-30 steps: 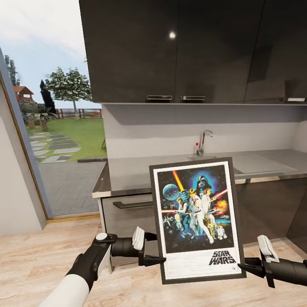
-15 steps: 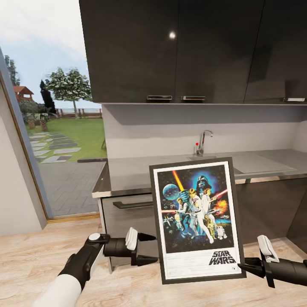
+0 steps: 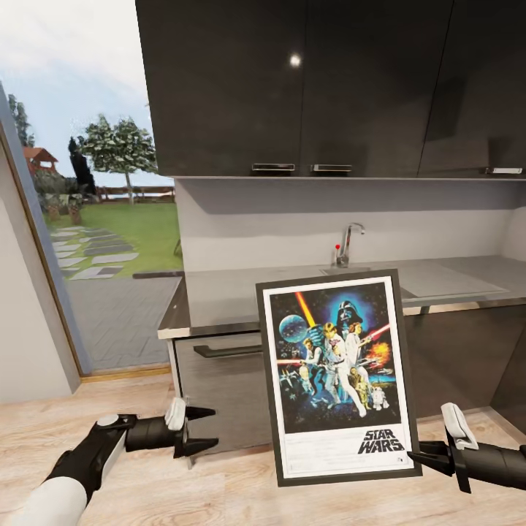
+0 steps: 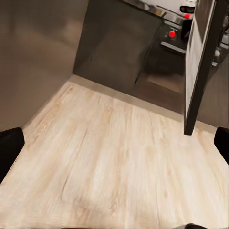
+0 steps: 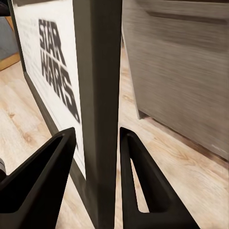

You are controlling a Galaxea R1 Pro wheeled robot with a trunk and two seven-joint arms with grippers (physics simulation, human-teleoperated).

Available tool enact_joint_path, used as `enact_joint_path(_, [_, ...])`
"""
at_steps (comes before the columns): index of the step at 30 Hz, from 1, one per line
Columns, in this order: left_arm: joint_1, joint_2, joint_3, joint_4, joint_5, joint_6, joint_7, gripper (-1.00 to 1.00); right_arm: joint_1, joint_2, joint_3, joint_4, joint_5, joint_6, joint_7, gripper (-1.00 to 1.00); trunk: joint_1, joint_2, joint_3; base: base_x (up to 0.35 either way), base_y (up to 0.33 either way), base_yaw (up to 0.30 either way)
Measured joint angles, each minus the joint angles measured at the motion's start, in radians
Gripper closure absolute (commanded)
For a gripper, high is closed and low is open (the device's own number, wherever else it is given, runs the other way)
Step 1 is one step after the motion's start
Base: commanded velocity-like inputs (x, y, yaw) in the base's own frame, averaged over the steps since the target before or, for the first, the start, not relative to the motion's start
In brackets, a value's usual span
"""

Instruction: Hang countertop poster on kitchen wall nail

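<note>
A framed Star Wars poster [image 3: 338, 376] is held upright above the wooden floor [image 3: 219, 489], in front of the steel kitchen countertop [image 3: 234, 296], its lower right frame edge pinched between the fingers of the right gripper [image 3: 418, 458], whose arm is stretched level from the right. The left gripper [image 3: 203, 429] is seen low at the left, well apart from the poster, fingers spread and empty. The frame is judged stiff, light and thin, so a grip on its edge is best

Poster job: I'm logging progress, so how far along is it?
Pickup looks done: the poster is off the countertop, upright, clamped at its lower edge by the right pincer. The left pincer is open, apart from it. Left: reaching a wall nail and hanging it.
</note>
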Motion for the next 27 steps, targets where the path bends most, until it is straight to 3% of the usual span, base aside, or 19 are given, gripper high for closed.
enact_joint_path(3, [0.0,0.017,0.03,0.038,-0.001,-0.008,0.001,-1.0,0.0,0.0,0.0,0.0,0.0,0.001,-0.001,1.0,0.0,0.0,0.0,0.0,0.0,0.0])
enact_joint_path(5, [0.0,0.029,0.048,0.082,-0.002,-0.047,0.004,-1.0,0.0,0.0,0.0,0.002,0.0,0.003,-0.004,1.0,0.0,0.0,0.0,0.0,0.0,0.0])
enact_joint_path(10, [0.0,0.051,0.059,0.174,-0.003,-0.09,0.024,-1.0,0.0,0.0,-0.002,0.001,0.0,0.005,-0.005,1.0,0.0,0.0,0.0,0.0,0.0,0.0])
enact_joint_path(11, [0.0,0.062,0.063,0.207,-0.002,-0.096,0.058,-1.0,0.0,0.0,-0.003,0.001,0.0,0.005,-0.006,1.0,0.0,0.0,0.0,0.0,0.0,0.0])
enact_joint_path(12, [0.0,0.082,0.075,0.279,-0.001,-0.106,0.148,-1.0,0.0,0.0,-0.004,0.001,0.0,0.005,-0.007,1.0,0.0,0.0,0.0,0.0,0.0,0.0])
enact_joint_path(14, [0.0,0.093,0.08,0.361,0.0,-0.126,0.205,-1.0,0.0,0.0,-0.005,0.001,0.0,0.004,-0.012,1.0,0.0,0.0,0.0,0.0,0.0,0.0])
enact_joint_path(18, [0.0,0.104,0.085,0.473,0.004,-0.203,0.248,-1.0,-0.001,0.0,-0.005,0.0,-0.001,0.004,-0.018,1.0,0.0,0.0,0.0,0.0,0.0,0.0])
enact_joint_path(22, [0.0,0.109,0.093,0.518,0.048,-0.239,0.263,-1.0,-0.002,0.0,-0.006,-0.001,-0.006,0.004,-0.021,1.0,0.0,0.0,0.0,0.0,0.0,0.0])
enact_joint_path(24, [0.021,0.126,0.095,0.533,0.127,-0.25,0.264,-1.0,-0.003,0.0,-0.007,-0.002,-0.045,0.002,-0.021,1.0,0.0,0.0,0.0,0.0,0.0,0.0])
enact_joint_path(27, [0.063,0.14,0.091,0.538,0.209,-0.253,0.264,-1.0,-0.003,0.0,-0.007,-0.002,-0.096,0.0,-0.021,1.0,0.0,0.0,0.0,0.0,0.0,0.0])
